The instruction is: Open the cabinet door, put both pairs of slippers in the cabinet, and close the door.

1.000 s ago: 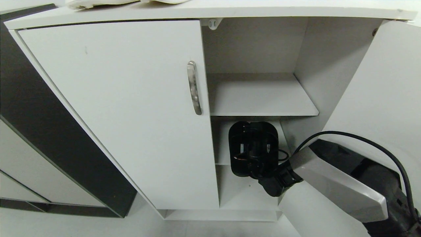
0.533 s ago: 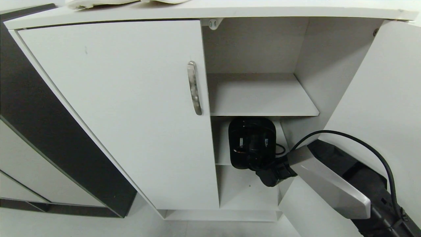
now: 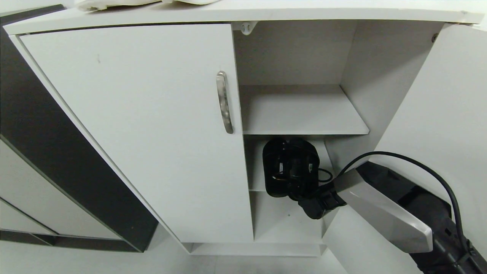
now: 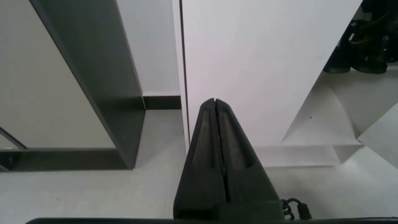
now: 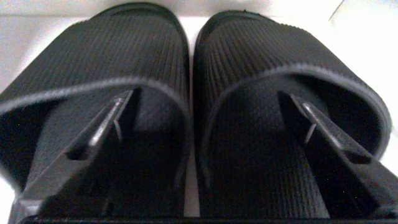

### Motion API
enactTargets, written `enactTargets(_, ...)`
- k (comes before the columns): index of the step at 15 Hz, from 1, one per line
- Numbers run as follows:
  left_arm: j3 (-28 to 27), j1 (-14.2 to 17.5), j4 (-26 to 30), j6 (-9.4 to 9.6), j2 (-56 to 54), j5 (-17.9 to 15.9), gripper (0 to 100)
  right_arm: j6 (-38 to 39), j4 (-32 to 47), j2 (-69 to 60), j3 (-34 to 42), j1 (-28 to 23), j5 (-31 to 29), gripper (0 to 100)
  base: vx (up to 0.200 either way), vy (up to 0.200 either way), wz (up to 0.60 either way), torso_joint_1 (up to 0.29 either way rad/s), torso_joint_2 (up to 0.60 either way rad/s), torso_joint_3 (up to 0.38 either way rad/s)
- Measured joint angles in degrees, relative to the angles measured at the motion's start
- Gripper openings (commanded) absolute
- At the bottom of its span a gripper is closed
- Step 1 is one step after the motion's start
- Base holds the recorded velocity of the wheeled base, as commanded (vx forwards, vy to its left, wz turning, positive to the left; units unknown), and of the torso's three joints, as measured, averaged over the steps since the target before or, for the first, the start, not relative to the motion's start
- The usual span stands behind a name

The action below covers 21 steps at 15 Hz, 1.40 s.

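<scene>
Black slippers (image 3: 291, 167): side by side in middle compartment of cabinet (image 3: 300, 114), right door (image 3: 437, 114) open
Right gripper (image 5: 206, 96): a finger under each strap, releasing the pair
Left gripper (image 4: 214, 118): clenched, before closed left door (image 4: 261, 56)

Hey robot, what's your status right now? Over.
Left gripper shut, low by the closed left door. Right gripper releasing black slippers, one finger in each, under the upper shelf. Right door open; no obstruction seen.
</scene>
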<state>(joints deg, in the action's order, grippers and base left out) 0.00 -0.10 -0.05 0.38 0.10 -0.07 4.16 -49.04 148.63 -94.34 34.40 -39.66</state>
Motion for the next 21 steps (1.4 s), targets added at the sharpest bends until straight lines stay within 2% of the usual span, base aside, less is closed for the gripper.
enactTargets(3,0.00,0.00,0.02,0.09,0.00,0.00,0,0.05,-4.11,-3.95,8.05,1.21,-0.28,100,0.000,0.000,0.00,0.000,0.00,0.000)
enactTargets(8,0.00,0.00,0.02,0.16,0.00,-0.02,0,0.07,-16.32,-13.52,30.76,6.19,-2.39,100,0.000,0.000,0.00,0.000,0.00,0.000)
enactTargets(11,0.00,0.00,0.00,0.16,0.00,-0.02,0,-0.06,-24.88,-17.68,40.98,9.34,-3.62,100,-0.067,0.000,0.00,0.001,0.00,0.001)
enactTargets(13,0.00,-0.01,0.05,0.02,0.00,-0.06,0,-0.04,-25.93,-19.03,43.46,10.17,-3.75,100,-0.200,0.000,0.00,0.000,0.01,0.007)
enactTargets(18,0.00,0.02,0.05,-0.17,0.00,-0.11,0,-0.04,-25.92,-20.02,44.15,10.54,-3.75,100,-0.200,0.000,0.00,-0.001,0.00,0.003)
enactTargets(21,0.00,0.00,0.00,-0.24,0.00,-0.02,0,-0.02,-26.04,-20.32,44.24,10.63,-3.73,100,0.000,0.000,0.00,0.000,0.00,0.000)
